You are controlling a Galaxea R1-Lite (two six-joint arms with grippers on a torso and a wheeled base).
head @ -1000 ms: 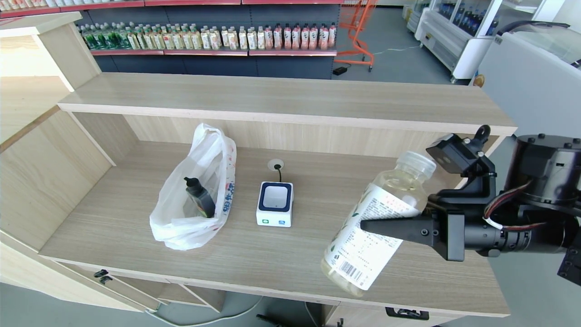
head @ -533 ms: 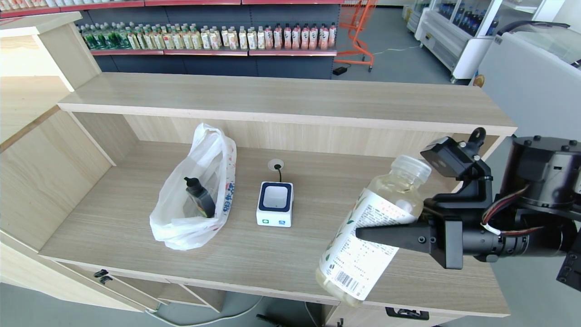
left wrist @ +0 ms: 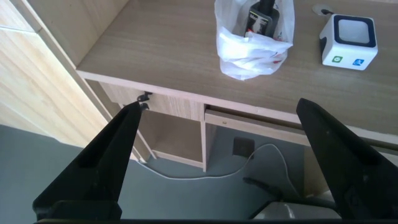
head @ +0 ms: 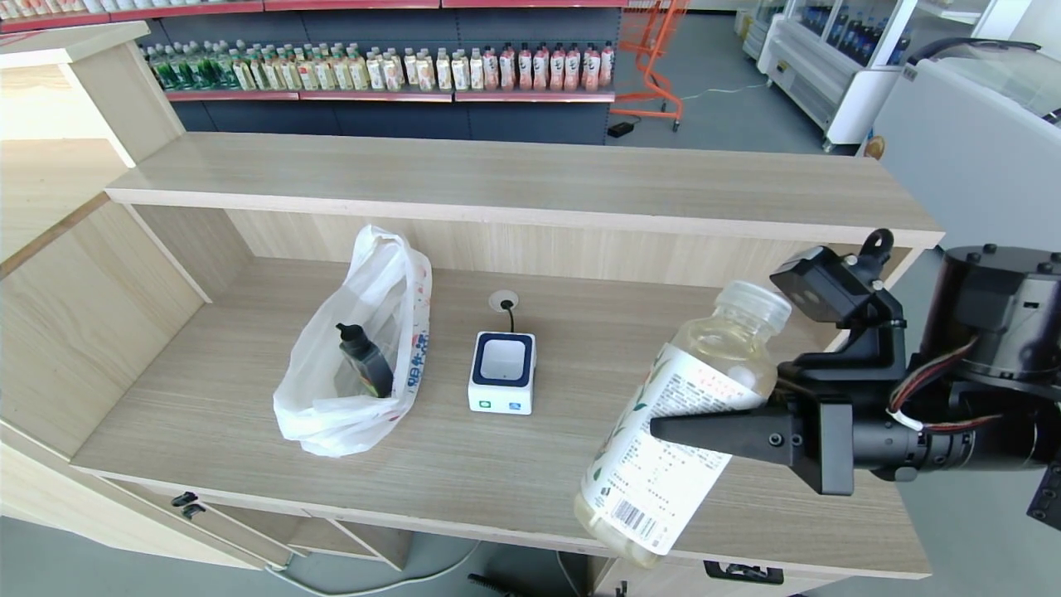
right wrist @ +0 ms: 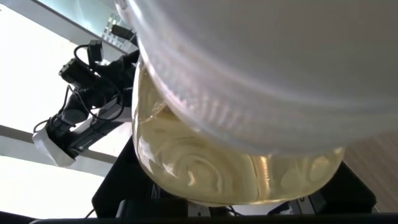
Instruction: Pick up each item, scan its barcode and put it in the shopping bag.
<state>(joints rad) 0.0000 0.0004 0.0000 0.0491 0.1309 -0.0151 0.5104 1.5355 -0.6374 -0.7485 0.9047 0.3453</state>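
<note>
Bottle (head: 655,485) hangs tilted over the near right edge of the desk (head: 514,464), clamped in your right jaws. Its barcode end is low and faces upward, likely pending a turn toward the scanner (head: 502,371). Shopping bag (head: 331,414) stands left of that; left jaws gape wide.

Bright, even light from above; soft shadows on the pale wooden counter (head: 497,473). The head view curves at its edges.

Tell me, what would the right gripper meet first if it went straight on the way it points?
Probably the scanner or, passing above it, the shopping bag. The right gripper, shut on the bottle, points across the counter toward them; its height is unclear.
</note>
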